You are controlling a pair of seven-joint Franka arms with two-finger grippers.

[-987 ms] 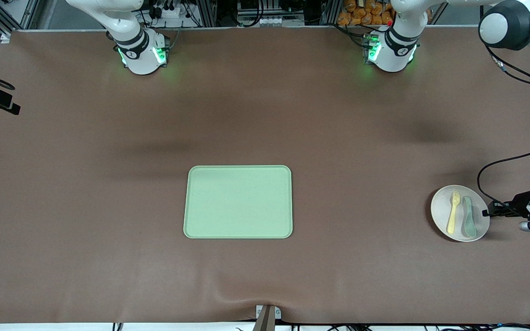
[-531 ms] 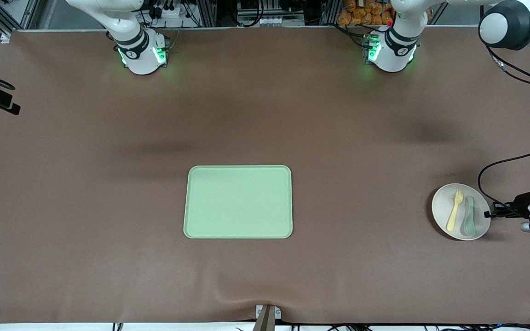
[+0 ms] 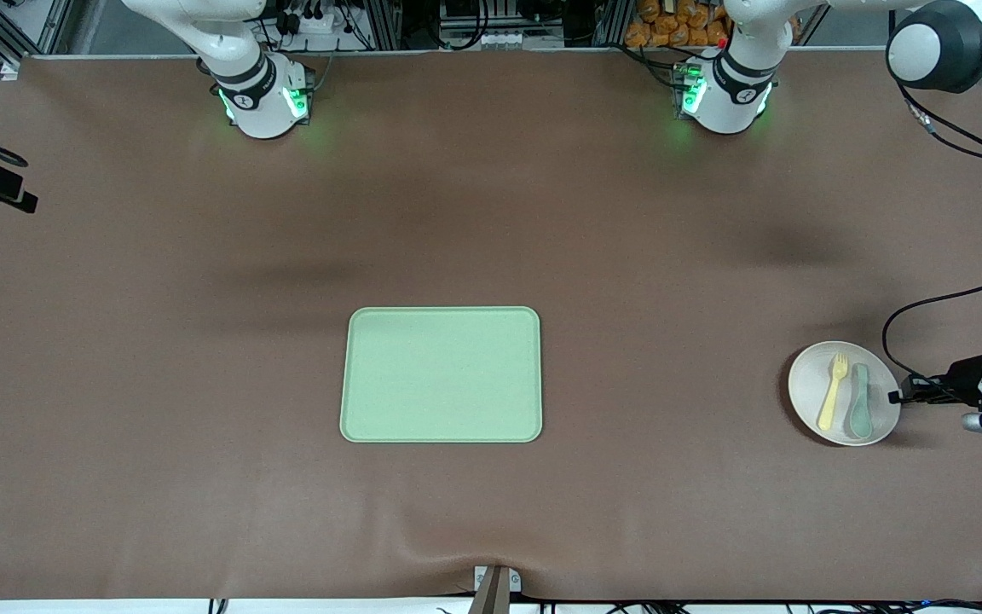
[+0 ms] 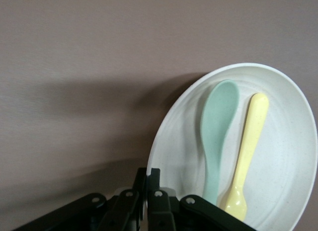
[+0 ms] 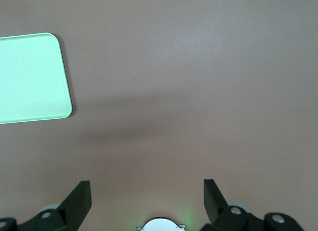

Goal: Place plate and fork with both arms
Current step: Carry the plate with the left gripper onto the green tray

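Note:
The pale cream plate (image 3: 808, 385) sits at the left arm's end of the table, with the yellow fork (image 3: 831, 391) and a grey-green spoon (image 3: 860, 401) lying side by side in it. My left gripper (image 3: 895, 396) is shut on the plate's rim at the side away from the tray. The left wrist view shows the plate (image 4: 290, 176), fork (image 4: 250, 139) and spoon (image 4: 218, 119), with the left gripper (image 4: 151, 175) pinching the rim. My right gripper (image 5: 147, 193) hangs open over bare table near its own base, holding nothing.
A rectangular light-green tray (image 3: 440, 375) lies at the middle of the brown table; its corner (image 5: 30, 77) shows in the right wrist view. Both arm bases stand along the table's edge farthest from the front camera. A cable loops beside the left wrist.
The left gripper's fingers closed on the plate's rim. The plate, with fork and spoon in it, has shifted a little toward the tray. The right arm has not moved.

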